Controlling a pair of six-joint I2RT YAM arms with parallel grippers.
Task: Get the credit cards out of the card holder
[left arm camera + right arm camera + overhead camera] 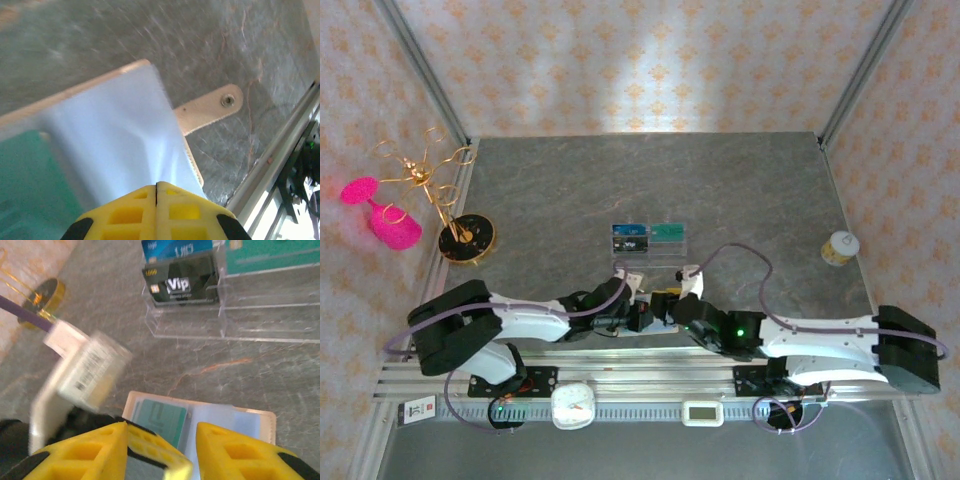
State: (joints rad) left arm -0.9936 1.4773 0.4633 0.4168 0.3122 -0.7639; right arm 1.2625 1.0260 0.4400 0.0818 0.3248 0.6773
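The left jaws are pressed together, their yellow pads meeting along a thin seam. The pale blue lining of the card holder (115, 145) runs on behind that seam; they are above the holder, not clamped on it. Just left of these jaws a teal credit card (25, 185) sits in the holder, blurred. Ahead of them and to the right, the tan snap tab (210, 106) sticks out from the holder's edge and lies flat on the grey marbled surface (225, 45).

The right jaws stand apart with nothing between their pads. The open card holder lies just ahead of them, across the gap. The teal credit card sits in the slot nearer the left-hand pad, and the pale blue slots (225, 422) lie toward the right-hand pad. Whether either pad touches the holder cannot be told. To the left of these jaws is a blurred white block on the other arm (82, 372).

Farther ahead of the right jaws stands a clear ribbed tray (190, 320). It holds a black card (180, 287) marked Vip, with a blue card (175, 247) behind it and a green card (270, 252) in the next compartment.

From above, a gold wire stand (450, 215) and a pink object (382, 215) sit well to the left of the left jaws. A small jar (839, 247) sits well to the right of the right jaws.
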